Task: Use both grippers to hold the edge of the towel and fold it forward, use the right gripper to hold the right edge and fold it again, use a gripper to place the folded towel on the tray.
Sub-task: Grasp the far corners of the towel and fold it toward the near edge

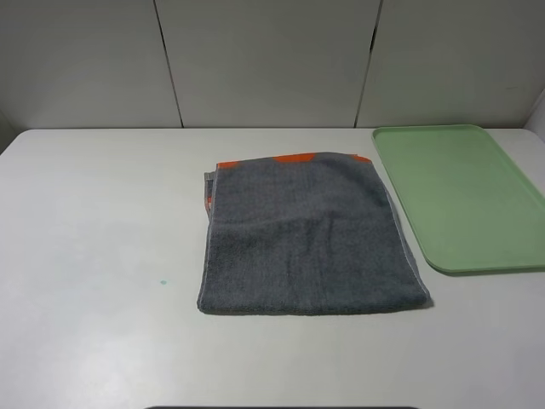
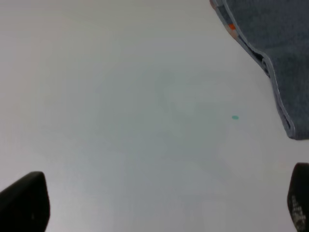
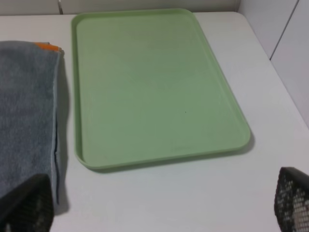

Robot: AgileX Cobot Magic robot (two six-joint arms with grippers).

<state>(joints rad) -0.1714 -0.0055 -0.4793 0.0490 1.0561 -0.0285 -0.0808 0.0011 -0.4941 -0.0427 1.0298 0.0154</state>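
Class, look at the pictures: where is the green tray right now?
In the exterior high view the tray lies flat on the right side of the table, close beside the right edge of the towel.

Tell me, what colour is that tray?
The tray is pale green; the right wrist view shows it best.

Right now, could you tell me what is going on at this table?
Nothing is being held at this moment. The grey towel lies flat on the table, apparently folded once, beside the green tray, which holds nothing. The left gripper and right gripper are both open above the table.
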